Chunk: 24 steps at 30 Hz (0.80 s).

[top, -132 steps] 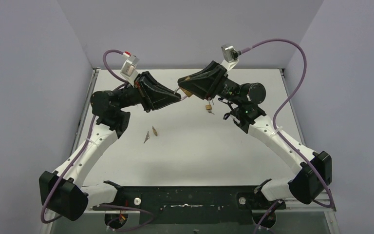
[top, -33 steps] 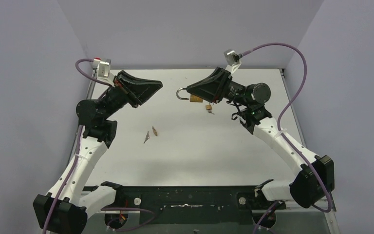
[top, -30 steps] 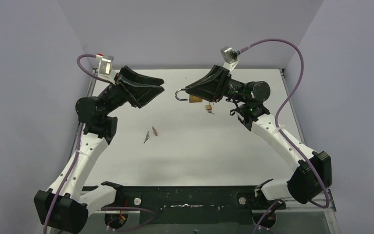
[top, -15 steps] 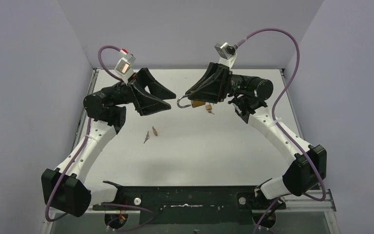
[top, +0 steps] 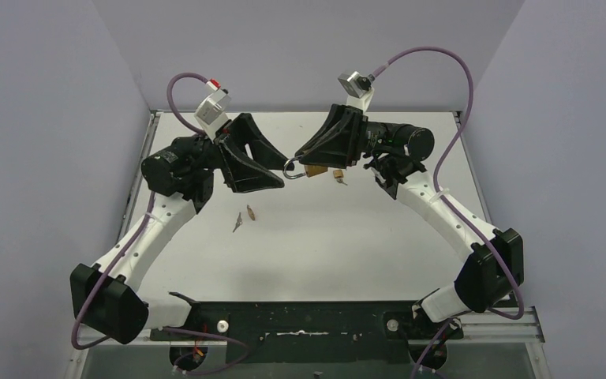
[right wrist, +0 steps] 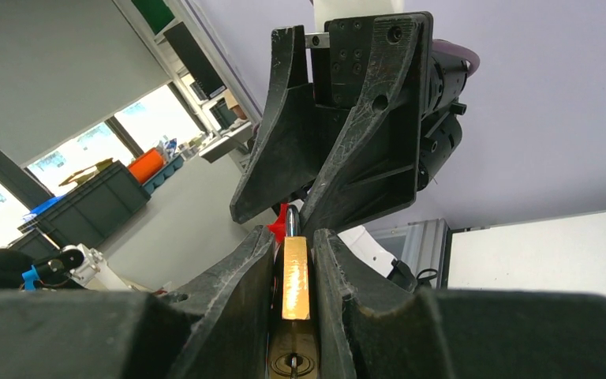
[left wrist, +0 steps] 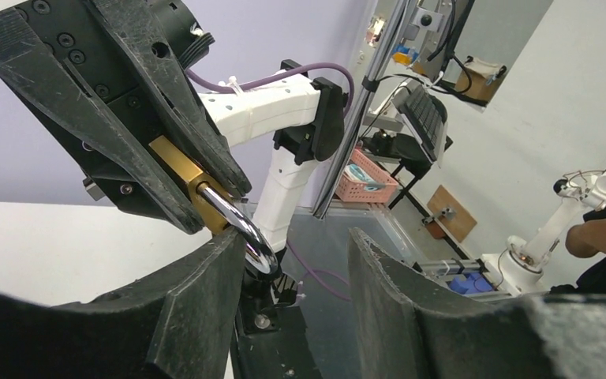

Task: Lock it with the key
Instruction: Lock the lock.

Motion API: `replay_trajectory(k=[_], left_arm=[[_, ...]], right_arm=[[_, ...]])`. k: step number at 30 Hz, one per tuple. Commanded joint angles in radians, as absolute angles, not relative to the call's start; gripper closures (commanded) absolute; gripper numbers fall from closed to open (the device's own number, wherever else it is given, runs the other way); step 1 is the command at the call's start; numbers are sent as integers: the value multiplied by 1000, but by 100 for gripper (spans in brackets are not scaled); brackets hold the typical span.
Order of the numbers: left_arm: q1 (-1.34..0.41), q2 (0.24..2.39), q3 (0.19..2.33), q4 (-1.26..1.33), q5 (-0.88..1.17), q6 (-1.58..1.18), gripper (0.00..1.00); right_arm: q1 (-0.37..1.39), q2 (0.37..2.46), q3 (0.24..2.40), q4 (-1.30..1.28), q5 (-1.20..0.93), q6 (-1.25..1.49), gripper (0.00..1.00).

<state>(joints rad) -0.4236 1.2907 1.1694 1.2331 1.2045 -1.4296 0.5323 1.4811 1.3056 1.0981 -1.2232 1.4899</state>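
My right gripper (top: pixel 304 160) is shut on a brass padlock (top: pixel 313 170) and holds it above the table's back middle. The padlock's steel shackle (top: pixel 290 167) points left. In the right wrist view the padlock (right wrist: pixel 294 276) sits between the pads, with its keyhole (right wrist: pixel 292 365) facing the camera. My left gripper (top: pixel 282 171) is open, with its tips around the shackle. In the left wrist view the shackle (left wrist: pixel 246 237) touches my left finger (left wrist: pixel 205 300). Two small key-like pieces (top: pixel 248 212) lie on the table below.
A second small brass padlock (top: pixel 337 174) lies on the white table (top: pixel 323 237) under my right gripper. Grey walls stand close on the left, back and right. The black base rail (top: pixel 308 320) runs along the near edge.
My left arm had pulled back to the left and has now swung in again, jaws open, up to the shackle. My right gripper turned and shifted a little toward the near edge with the padlock.
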Motion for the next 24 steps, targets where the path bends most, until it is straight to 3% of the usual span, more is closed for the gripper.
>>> replay_trajectory(k=[1, 5, 9, 18, 19, 21, 24], left_arm=[[-436, 1305, 1227, 1265, 1190, -1431, 54], [-442, 1329, 1240, 1263, 1177, -1433, 69], [-450, 1345, 1247, 1286, 1164, -1449, 100], [-488, 1354, 1254, 1393, 1148, -1516, 100], [-488, 1352, 1255, 1393, 1144, -1514, 100], [-488, 1347, 1257, 1393, 1130, -1506, 100], [-486, 1343, 1261, 1394, 1106, -1496, 100]], right_arm=[[537, 1457, 1354, 1149, -1204, 1500, 100], [537, 1461, 1354, 1149, -1207, 1498, 100], [539, 1461, 1357, 1147, -1210, 1498, 100], [541, 1476, 1369, 1157, -1229, 1518, 100], [541, 1480, 1372, 1175, -1233, 1529, 95], [541, 1488, 1382, 1211, -1237, 1562, 74], [540, 1500, 1396, 1264, -1247, 1611, 60]])
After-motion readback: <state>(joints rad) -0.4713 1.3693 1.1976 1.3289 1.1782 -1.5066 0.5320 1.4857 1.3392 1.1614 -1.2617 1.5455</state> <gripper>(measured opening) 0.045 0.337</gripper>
